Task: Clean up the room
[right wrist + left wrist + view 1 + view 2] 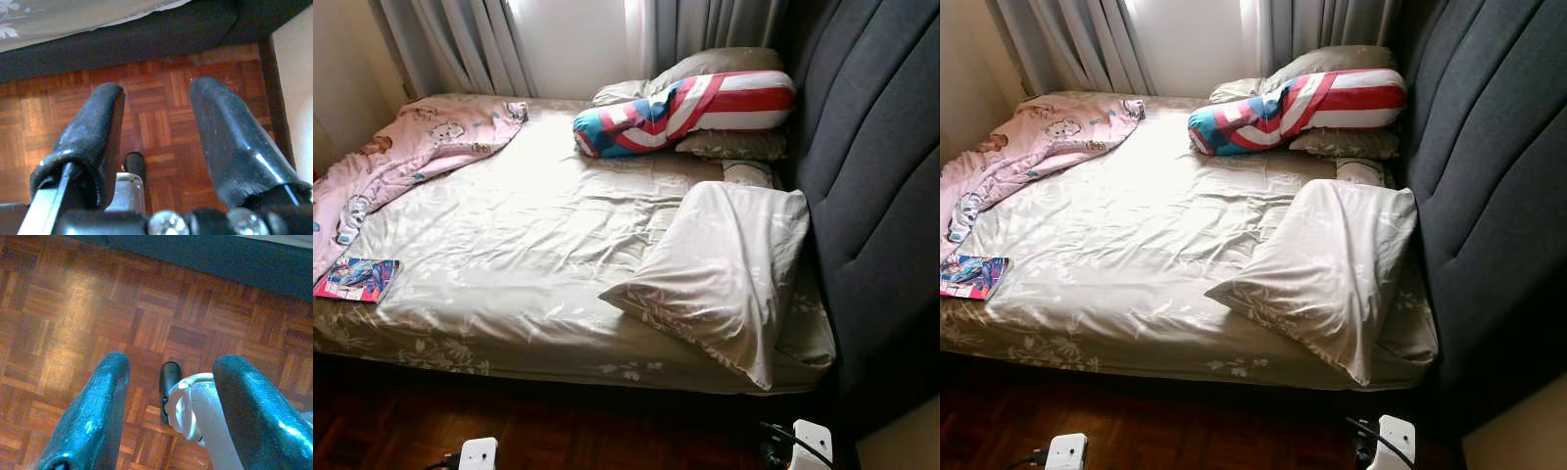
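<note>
The bed [509, 245] was unmade, with a pink blanket [401, 157] crumpled at its far left corner and a colourful book [357, 277] on the near left edge. A large pillow [720, 269] lay tilted near the grey headboard [876, 176]. The left tool [168, 382] and the right tool [156, 117] both hung released above the parquet floor [73, 308], grasping nothing.

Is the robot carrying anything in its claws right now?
No. Both the left gripper and the right gripper hang open over the wooden floor, with nothing between their fingers.
</note>
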Tool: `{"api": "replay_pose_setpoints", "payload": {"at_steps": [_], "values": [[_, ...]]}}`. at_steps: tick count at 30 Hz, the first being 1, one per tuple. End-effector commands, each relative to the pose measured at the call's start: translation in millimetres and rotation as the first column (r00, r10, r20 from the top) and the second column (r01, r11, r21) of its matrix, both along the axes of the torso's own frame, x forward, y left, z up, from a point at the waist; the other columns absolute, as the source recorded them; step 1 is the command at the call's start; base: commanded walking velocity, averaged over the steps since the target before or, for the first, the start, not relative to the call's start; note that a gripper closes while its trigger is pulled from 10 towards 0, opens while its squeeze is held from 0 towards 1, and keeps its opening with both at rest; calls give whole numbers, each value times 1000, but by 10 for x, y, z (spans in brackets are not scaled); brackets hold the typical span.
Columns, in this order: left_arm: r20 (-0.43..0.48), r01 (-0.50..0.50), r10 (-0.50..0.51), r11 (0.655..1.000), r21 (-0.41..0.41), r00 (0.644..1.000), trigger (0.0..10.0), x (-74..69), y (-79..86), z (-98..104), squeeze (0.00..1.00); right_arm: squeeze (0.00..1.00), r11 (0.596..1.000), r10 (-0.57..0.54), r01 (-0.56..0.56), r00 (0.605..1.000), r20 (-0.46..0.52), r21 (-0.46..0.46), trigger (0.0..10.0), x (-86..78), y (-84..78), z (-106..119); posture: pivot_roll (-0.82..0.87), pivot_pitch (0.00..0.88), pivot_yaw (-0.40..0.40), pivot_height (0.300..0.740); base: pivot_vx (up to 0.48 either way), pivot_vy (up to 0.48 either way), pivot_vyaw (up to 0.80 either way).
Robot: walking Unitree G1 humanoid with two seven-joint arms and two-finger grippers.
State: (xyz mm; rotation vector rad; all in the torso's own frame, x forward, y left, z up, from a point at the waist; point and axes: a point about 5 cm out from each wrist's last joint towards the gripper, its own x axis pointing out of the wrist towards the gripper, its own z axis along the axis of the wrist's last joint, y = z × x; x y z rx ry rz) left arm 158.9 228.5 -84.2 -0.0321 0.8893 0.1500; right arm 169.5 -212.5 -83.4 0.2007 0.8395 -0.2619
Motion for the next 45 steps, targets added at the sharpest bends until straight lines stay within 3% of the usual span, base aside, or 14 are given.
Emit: {"api": "replay_pose_setpoints", "payload": {"at_steps": [1,10,45], "values": [[-24,-4,4,1000,-1,1000,10000,-51,0,-25,0,0,1000,-2,2,1000,-2,5,10000,-2,12,-4,62,0,-17,720,0,0,0],[-21,-2,2,1000,-5,1000,10000,-28,-20,-21,0,0,1000,2,-2,1000,3,7,10000,7,17,0,64,0,-20,720,85,0,0],[12,3,-3,1000,-16,1000,10000,25,-85,-7,0,0,999,12,-13,999,34,29,10000,17,-8,18,56,0,-36,720,309,0,0]]}}
